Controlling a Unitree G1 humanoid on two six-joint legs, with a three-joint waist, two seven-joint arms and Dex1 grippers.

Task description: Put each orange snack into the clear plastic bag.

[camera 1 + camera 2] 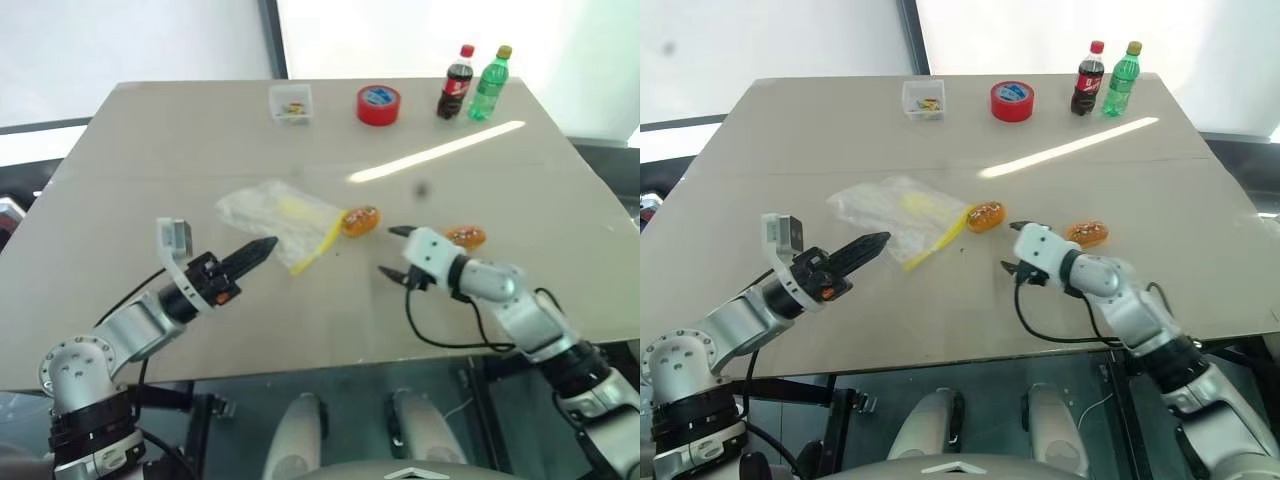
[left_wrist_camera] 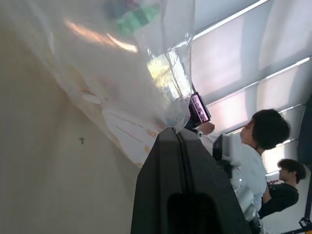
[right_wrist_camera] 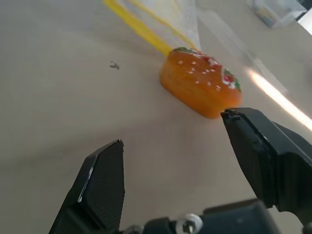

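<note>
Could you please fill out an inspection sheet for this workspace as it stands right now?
Surface: beige table, a streak of glare across its far half.
Job's things: clear plastic bag held up mid-table by the left gripper, yellow zip strip toward the snacks; one orange snack beside the bag's mouth, second orange snack apart, nearer the right arm. Neither snack is in the bag.
Clutter: small clear box, red tape roll, cola bottle and green bottle upright along the far edge.
Grippers: left gripper shut at the bag's near edge; right gripper open, pointing at the snack beside the bag's mouth.
Cables: black cable looping off the right forearm.
Surroundings: two people in the left wrist view.
</note>
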